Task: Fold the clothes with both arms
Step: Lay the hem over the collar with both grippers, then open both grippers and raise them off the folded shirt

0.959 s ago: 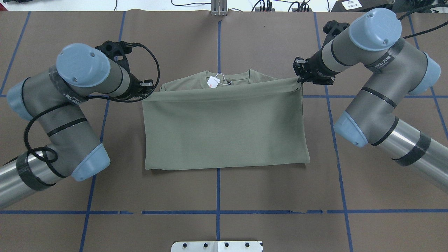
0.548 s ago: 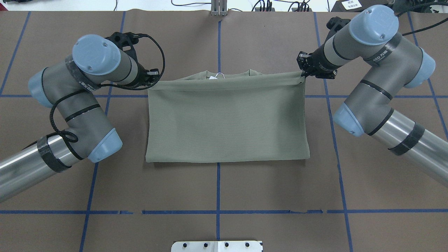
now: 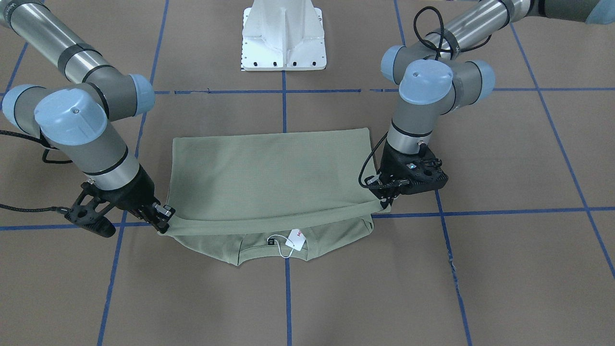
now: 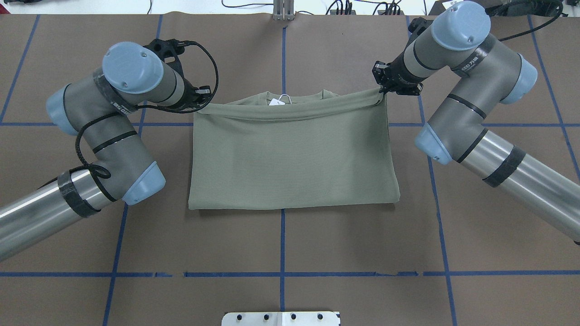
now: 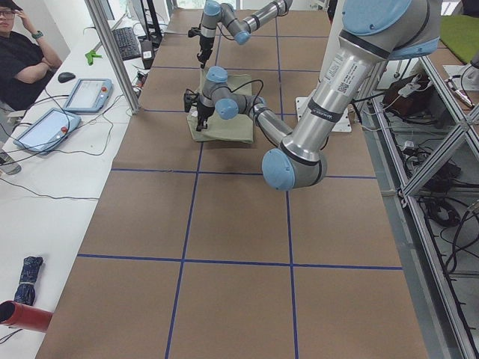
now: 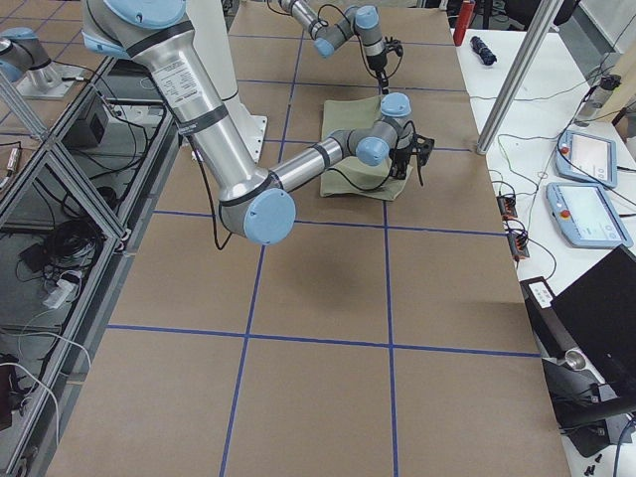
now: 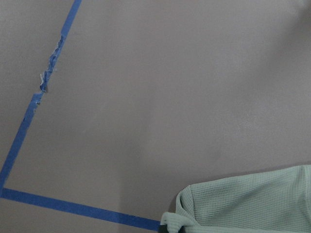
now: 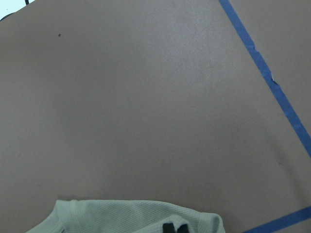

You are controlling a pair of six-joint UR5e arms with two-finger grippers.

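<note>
Your olive-green long-sleeved knit shirt (image 4: pixel 290 158) lies in the middle of the brown paper-covered counter (image 4: pixel 290 244), folded in half. The left gripper (image 4: pixel 204 97) and right gripper (image 4: pixel 383 89) have their fingers clamped on its hem corners. Over the last second they carried that hem farther, toward the white hang tag (image 4: pixel 277 101). The fold looks almost ready to set down at the collar.

Illegible red print on hang tag (image 3: pixel 297 240)
</note>
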